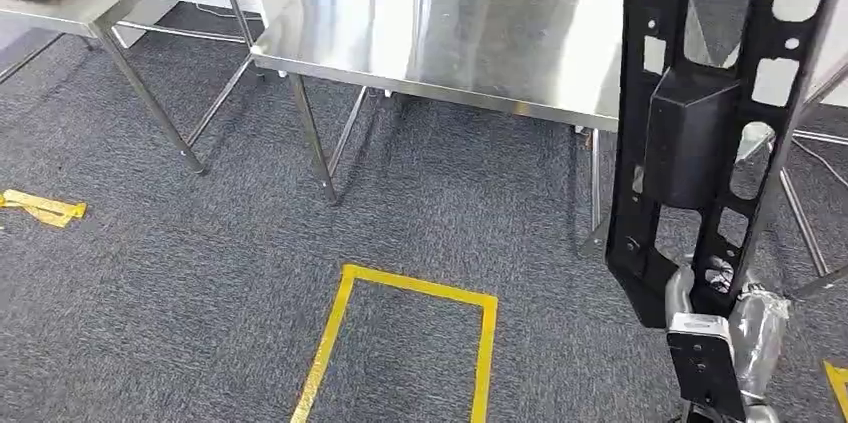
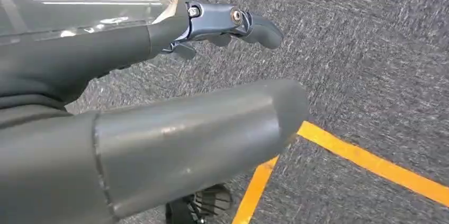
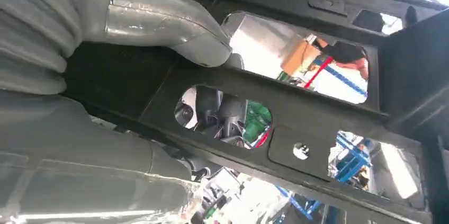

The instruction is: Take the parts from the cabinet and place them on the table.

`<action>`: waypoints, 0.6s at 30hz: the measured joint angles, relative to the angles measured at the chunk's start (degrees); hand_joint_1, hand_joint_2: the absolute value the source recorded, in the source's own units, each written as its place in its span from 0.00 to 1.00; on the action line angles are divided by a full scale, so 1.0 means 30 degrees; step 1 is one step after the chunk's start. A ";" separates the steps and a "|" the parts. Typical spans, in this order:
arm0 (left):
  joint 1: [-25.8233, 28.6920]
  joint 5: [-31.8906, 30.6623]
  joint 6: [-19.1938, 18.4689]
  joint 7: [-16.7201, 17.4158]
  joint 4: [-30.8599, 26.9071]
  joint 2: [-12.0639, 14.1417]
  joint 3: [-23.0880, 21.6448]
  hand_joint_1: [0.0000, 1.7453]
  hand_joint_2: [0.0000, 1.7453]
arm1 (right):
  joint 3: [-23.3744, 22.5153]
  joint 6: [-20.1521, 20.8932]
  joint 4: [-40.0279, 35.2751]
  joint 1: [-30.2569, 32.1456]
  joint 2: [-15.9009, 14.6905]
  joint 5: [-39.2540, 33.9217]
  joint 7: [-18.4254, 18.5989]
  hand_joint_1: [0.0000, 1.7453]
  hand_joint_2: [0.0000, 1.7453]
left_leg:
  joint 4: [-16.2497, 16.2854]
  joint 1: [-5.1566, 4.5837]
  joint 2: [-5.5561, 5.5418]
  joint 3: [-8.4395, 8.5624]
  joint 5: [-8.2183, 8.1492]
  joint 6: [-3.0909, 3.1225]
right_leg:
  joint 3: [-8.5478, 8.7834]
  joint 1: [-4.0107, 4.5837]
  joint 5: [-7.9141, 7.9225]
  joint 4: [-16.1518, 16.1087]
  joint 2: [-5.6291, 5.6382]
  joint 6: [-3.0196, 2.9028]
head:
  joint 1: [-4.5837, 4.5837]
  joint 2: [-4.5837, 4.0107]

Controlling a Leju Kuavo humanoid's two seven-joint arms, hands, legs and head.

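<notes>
Right hand [image 1: 722, 328] holds the black plastic frame [image 1: 700, 113] upright by its lower end, long axis standing vertical. Steel worktop [image 1: 450, 23] lies just ahead and leftward of it. Left hand [image 2: 159, 113] hangs empty over carpet, fingers apart.

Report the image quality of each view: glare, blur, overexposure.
Head view: bright, washed-out glare streaks on the steel table; the black part reads sharp. Left wrist view: the left hand is near and soft, the carpet streaked with blur. Right wrist view: the background seen through the part's cut-outs is overexposed and blurred; the right hand is well lit.
</notes>
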 joint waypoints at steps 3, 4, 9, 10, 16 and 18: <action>0.0016 -0.0204 -0.0051 -0.0058 0.0022 0.0051 0.0058 0.00 0.00 | -0.0409 -0.0058 0.0175 -0.0096 0.0007 0.0000 0.0058 0.98 1.00 | -0.0002 -0.0240 -0.0150 0.0883 -0.0696 0.0055 | -0.0005 0.0242 0.1117 -0.2418 0.0010 0.0135 | 0.0007 0.0000; 0.0015 -0.0284 -0.0139 -0.0102 0.0022 0.0073 0.0073 0.00 0.00 | -0.0620 -0.0124 0.0255 -0.0189 -0.0022 0.0000 0.0109 0.98 1.00 | -0.0006 -0.0292 -0.0164 0.1182 -0.0965 0.0068 | 0.0370 0.0327 0.2094 -0.3939 0.0014 0.0209 | 0.0015 0.0000; -0.0152 -0.0685 -0.0422 -0.0299 0.0095 0.0168 0.0146 0.00 0.00 | -0.2311 -0.0656 0.0802 -0.1339 -0.1167 0.0065 0.0984 0.98 1.00 | 0.0224 -0.0191 -0.0175 0.1802 -0.1211 -0.0265 | 0.1375 0.0711 0.3244 -0.5160 0.0179 -0.0888 | -0.0182 0.0000; -0.0249 -0.0758 -0.0430 -0.0335 0.0087 0.0219 0.0153 0.00 0.00 | -0.2675 -0.0773 0.0904 -0.1600 -0.1531 0.0102 0.1210 0.98 1.00 | 0.1218 -0.0251 -0.0168 0.1246 -0.0860 -0.0373 | 0.1851 0.0344 0.3181 -0.5439 0.0237 -0.0981 | -0.0204 0.0007; -0.0297 -0.0991 -0.0626 -0.0429 0.0241 0.0423 0.0189 0.00 0.00 | -0.4536 -0.1194 0.2060 -0.2762 -0.3669 -0.0189 0.2016 0.98 1.00 | 0.5966 0.0248 -0.0045 -0.3151 -0.1889 -0.1142 | 0.3460 0.0017 0.2186 -0.5969 0.0267 -0.1054 | -0.0233 0.0000; -0.0337 -0.1188 -0.0765 -0.0459 0.0262 0.0547 0.0204 0.00 0.00 | -0.5349 -0.1501 0.2719 -0.3275 -0.4657 -0.0416 0.2353 0.98 1.00 | 0.5371 0.0559 0.0107 -0.4249 -0.3517 -0.1579 | 0.4316 -0.0313 0.1512 -0.5967 0.0329 -0.0742 | -0.0233 0.0000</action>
